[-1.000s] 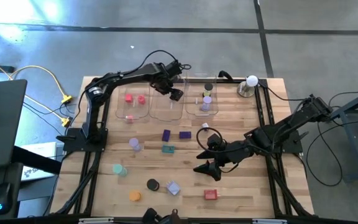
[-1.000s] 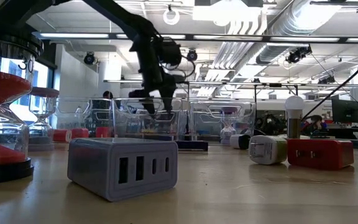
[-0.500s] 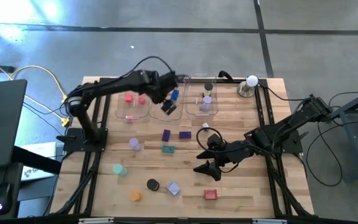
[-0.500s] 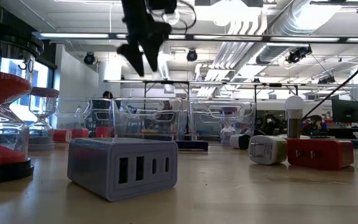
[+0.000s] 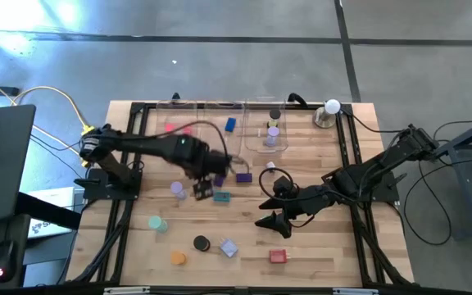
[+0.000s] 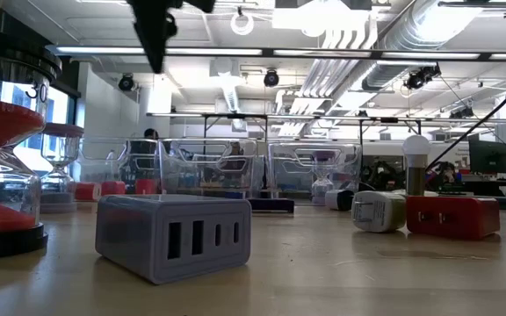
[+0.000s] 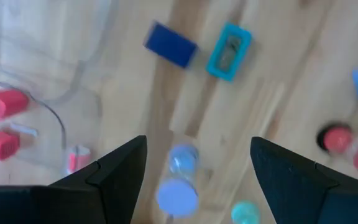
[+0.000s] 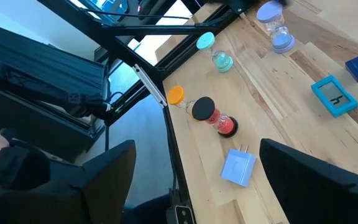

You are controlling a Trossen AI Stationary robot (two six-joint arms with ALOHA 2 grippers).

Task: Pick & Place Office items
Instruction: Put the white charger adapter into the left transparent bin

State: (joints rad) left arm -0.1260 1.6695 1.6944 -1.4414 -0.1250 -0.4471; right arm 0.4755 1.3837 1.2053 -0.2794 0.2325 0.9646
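The left arm reaches from its base on the left side across the worktop's middle, its left hand (image 5: 204, 182) pointed down with fingers (image 7: 120, 168) spread apart. The right arm stretches from the right side, its right hand (image 5: 272, 222) open too.
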